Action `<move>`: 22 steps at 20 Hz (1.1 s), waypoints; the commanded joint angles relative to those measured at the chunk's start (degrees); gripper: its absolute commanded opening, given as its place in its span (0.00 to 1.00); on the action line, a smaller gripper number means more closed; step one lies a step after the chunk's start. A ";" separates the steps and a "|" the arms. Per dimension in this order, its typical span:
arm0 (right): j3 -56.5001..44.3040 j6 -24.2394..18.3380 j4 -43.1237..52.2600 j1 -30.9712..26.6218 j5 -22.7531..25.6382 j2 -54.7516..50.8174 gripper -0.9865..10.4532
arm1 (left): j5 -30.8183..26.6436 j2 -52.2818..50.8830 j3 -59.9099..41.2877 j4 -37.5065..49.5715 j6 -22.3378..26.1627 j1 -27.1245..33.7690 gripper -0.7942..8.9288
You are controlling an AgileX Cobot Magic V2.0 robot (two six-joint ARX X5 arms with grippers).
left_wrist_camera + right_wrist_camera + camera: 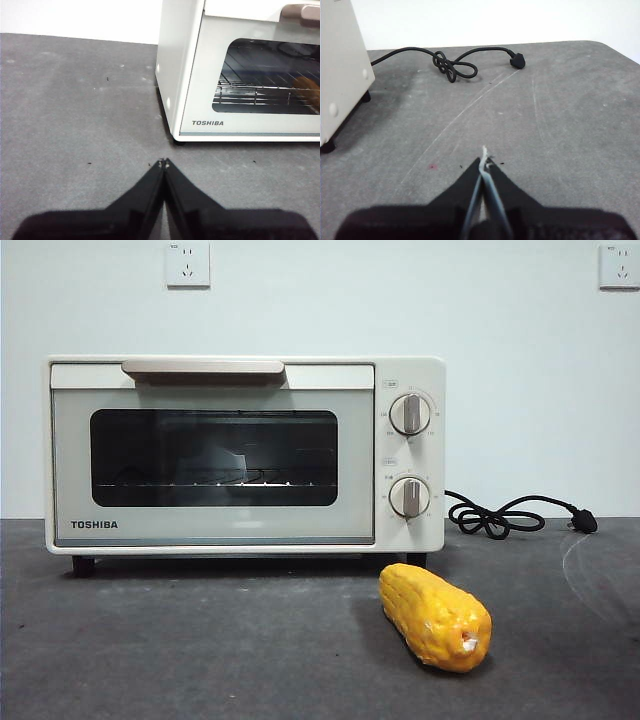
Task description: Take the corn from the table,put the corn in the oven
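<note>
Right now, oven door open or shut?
Shut. The oven door sits flush with its front, handle at top; the corn lies outside on the table.

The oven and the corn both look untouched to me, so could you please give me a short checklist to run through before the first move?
1. Corn free to grasp: ok, it lies alone on the table, in front of the oven's knob side.
2. Oven door open to take the corn: not ok, the door is closed, handle at the top.
3. Left gripper empty: ok, jaws shut on nothing, facing the oven's TOSHIBA corner.
4. Right gripper ready to grasp: not ok, jaws shut, must open first.
5. Power cord clear of the corn: ok, it lies coiled farther back beside the oven.
6. Rack inside free: ok, it looks empty through the dark glass.
</note>
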 commanded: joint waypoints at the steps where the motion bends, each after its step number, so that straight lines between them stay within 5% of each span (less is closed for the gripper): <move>1: -0.50 0.09 0.31 -0.04 0.26 -0.04 0.09 | 0.04 0.02 -0.39 0.44 0.70 0.17 0.08; 6: -0.50 4.13 0.70 -0.02 -0.13 -0.04 0.09 | 0.07 0.02 -0.39 0.48 0.70 0.17 0.08; 9: -0.46 17.40 0.37 -0.02 -2.89 -0.02 0.09 | 0.81 0.04 -0.39 1.57 -1.31 0.17 0.08; 11: -0.46 23.96 0.44 0.00 -3.30 -0.02 0.09 | 3.63 0.04 -0.39 1.44 -6.93 0.17 0.08; 15: -0.42 25.14 0.66 0.00 -0.85 -0.04 0.09 | 9.42 0.61 -0.39 0.83 -16.81 0.17 0.08; 22: 0.44 25.14 3.28 0.00 -7.78 -0.04 0.09 | 23.63 3.54 0.02 0.35 -19.23 0.17 0.08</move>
